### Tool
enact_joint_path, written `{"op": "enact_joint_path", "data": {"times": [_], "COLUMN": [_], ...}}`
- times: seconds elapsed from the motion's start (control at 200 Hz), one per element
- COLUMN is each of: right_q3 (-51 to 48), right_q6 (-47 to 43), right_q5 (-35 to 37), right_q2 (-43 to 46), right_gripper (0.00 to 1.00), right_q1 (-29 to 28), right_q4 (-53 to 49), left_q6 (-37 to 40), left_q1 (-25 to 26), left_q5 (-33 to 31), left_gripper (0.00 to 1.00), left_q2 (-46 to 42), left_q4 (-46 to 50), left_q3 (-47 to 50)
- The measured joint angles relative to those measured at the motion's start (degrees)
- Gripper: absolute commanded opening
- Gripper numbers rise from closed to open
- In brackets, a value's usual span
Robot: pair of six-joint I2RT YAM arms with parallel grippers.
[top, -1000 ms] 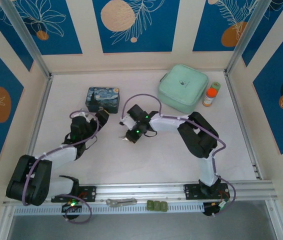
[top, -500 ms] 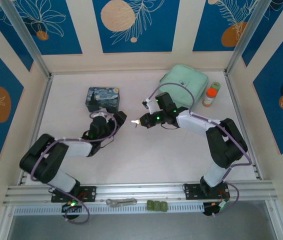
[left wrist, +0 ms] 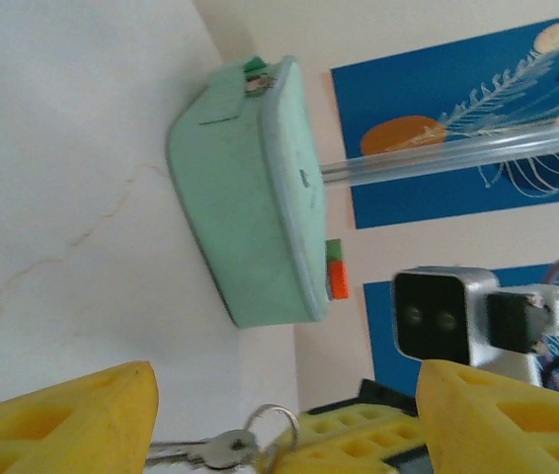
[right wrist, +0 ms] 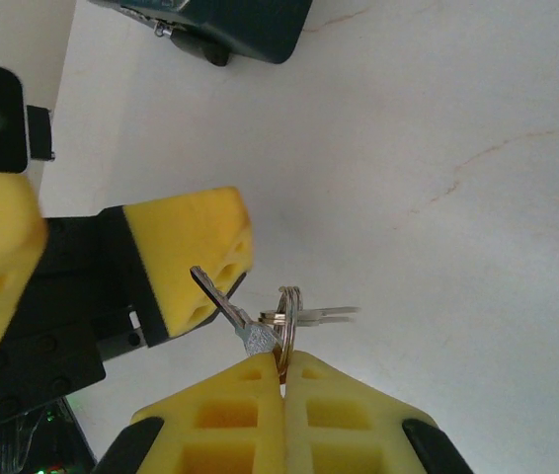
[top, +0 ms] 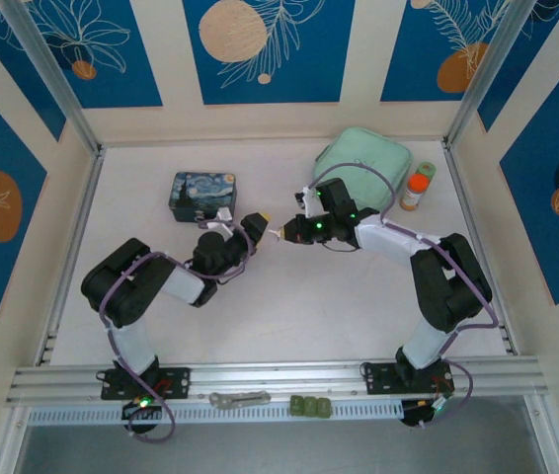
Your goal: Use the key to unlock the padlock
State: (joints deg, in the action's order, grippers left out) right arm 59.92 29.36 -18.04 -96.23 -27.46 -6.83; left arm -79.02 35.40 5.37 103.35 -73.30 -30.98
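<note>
Silvery-tan thin key [right wrist: 228, 308], low-centre in frame, is clenched in yellow-padded right gripper [right wrist: 281, 370], tip btwn pads of released left gripper [left wrist: 284, 380]: prob. handover step; next needs left pinching blade squarely; padlock spot unclear.

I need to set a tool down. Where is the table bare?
Free: the near table between both arms, and the strip left of the tin. Crowded: the centre, where left end effector and right end effector meet around the key, and the far right by the mint case and bottle.
</note>
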Motion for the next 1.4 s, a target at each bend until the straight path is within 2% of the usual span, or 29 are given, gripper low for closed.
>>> {"op": "enact_joint_path", "data": {"times": [0.47,0.605,0.81,0.91,1.08,1.14,1.215,1.395], "right_q3": [0.0,0.0,0.0,0.0,-0.13,-1.33,-3.54,-5.14], "right_q6": [4.15,4.17,4.24,4.44,3.96,3.06,2.19,-0.44], "right_q5": [-3.69,-4.46,-4.96,-4.94,-5.14,-5.49,-6.54,-12.0], "right_q2": [-0.22,-0.42,-0.42,-0.42,0.2,2.01,5.62,10.32], "right_gripper": [0.0,0.0,0.0,0.0,0.43,0.52,0.55,0.54], "right_q1": [1.6,1.6,1.62,1.73,2.38,3.15,5.03,8.46], "right_q4": [2.19,2.38,2.58,2.56,2.73,3.45,4.46,9.99], "left_q6": [2.69,4.15,5.57,6.03,6.93,8.07,10.36,18.84], "left_q1": [1.01,1.03,0.98,0.87,0.87,0.55,-0.2,-1.09], "left_q5": [4.07,4.87,4.46,4.22,4.87,5.92,8.35,16.35], "left_gripper": [0.45,0.31,0.0,0.0,0.0,0.0,0.0,0.0], "left_q2": [1.05,1.05,1.05,1.2,1.11,0.72,-0.46,-5.2], "left_q4": [0.87,1.75,3.72,4.39,4.37,5.03,7.19,18.67], "left_q3": [-2.95,-4.17,-4.28,-4.26,-4.26,-4.26,-4.59,-10.67]}}
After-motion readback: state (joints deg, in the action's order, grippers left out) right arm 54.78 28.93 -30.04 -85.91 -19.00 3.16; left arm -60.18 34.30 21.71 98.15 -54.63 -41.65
